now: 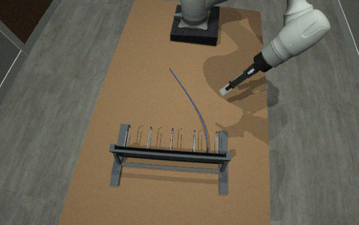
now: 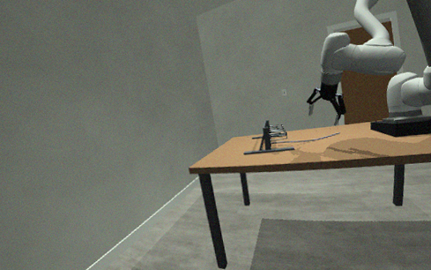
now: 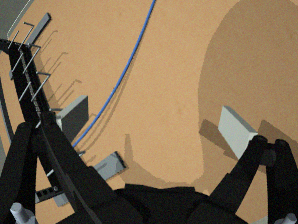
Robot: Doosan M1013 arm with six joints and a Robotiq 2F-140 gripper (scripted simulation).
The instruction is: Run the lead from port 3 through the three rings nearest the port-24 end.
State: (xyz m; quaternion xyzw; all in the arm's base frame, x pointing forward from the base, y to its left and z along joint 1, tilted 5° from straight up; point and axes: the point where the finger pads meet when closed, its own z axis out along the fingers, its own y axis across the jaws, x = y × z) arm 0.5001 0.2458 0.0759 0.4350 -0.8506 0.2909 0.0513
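The grey rack (image 1: 170, 156) stands on the brown table top, with several thin wire rings (image 1: 171, 138) along its top. The blue lead (image 1: 192, 104) leaves the panel near its right end in the top view. It curves across the table towards the robot base, and its free end (image 1: 170, 69) lies on the table. The lead also shows in the wrist view (image 3: 127, 70), beside the rack (image 3: 27, 76). My gripper (image 1: 226, 89) (image 2: 323, 114) is open and empty. It hangs above the table, to the right of the lead and clear of it. Its open fingers fill the lower half of the wrist view.
The robot's black base (image 1: 195, 27) stands at the far end of the table. The table's right edge (image 1: 268, 130) runs close to the gripper and the rack's right end. The rack's feet (image 1: 223, 182) reach towards the near side.
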